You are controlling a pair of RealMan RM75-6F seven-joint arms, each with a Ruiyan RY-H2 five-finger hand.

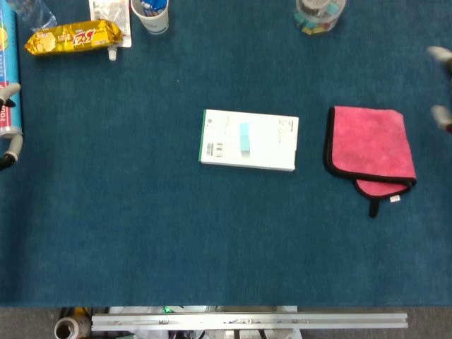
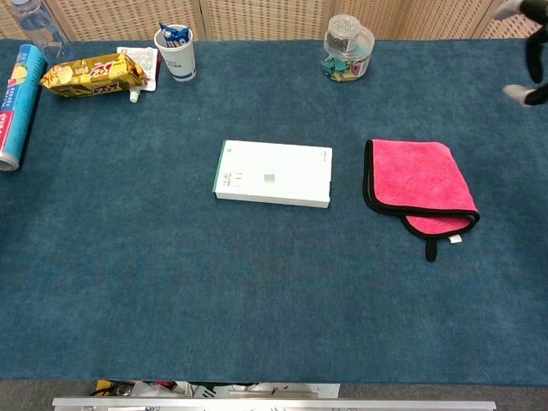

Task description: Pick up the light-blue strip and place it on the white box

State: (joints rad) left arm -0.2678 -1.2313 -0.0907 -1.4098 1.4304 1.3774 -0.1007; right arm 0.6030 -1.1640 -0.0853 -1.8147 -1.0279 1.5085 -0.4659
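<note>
Right hand (image 2: 524, 51) – fingers apart, empty | left hand (image 1: 7, 127) – grip unclear | light-blue strip (image 1: 244, 137) on white box (image 1: 272, 145)

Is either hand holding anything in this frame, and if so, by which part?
Nothing is held. The light-blue strip lies on the white box, and only fingertips of the left hand and right hand show at the frame edges.

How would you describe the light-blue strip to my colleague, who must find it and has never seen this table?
Start at the flat white rectangular box in the middle of the dark blue table cover, left of the folded pink cloth. The small light-blue strip lies on top of that box, near its centre. It is the only pale blue patch on the white surface, beside small printed marks.
</note>
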